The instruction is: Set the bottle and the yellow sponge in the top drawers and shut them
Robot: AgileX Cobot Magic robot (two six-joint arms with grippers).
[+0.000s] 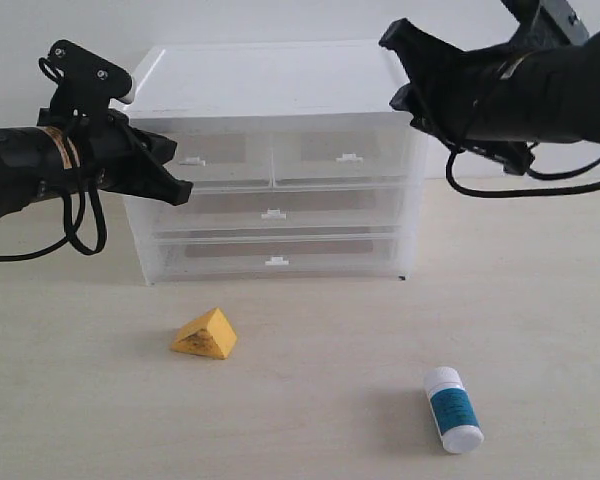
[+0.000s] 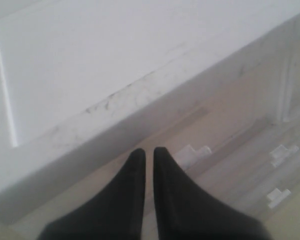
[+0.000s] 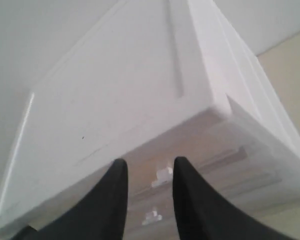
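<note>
The two top drawers, left and right, sit closed in the white translucent cabinet. My left gripper is shut and empty, its tips just left of and below the left drawer's handle. Seen from the left wrist, the left gripper shows only a slit between its fingers. My right gripper hangs open above the cabinet's right top corner; in its own view the right gripper frames the right drawer's handle. The yellow sponge and the bottle lie on the table in front.
Two full-width drawers sit closed below the top pair. The beige table stretches in front of the cabinet and to its right. A white wall stands behind. Black cables hang under both arms.
</note>
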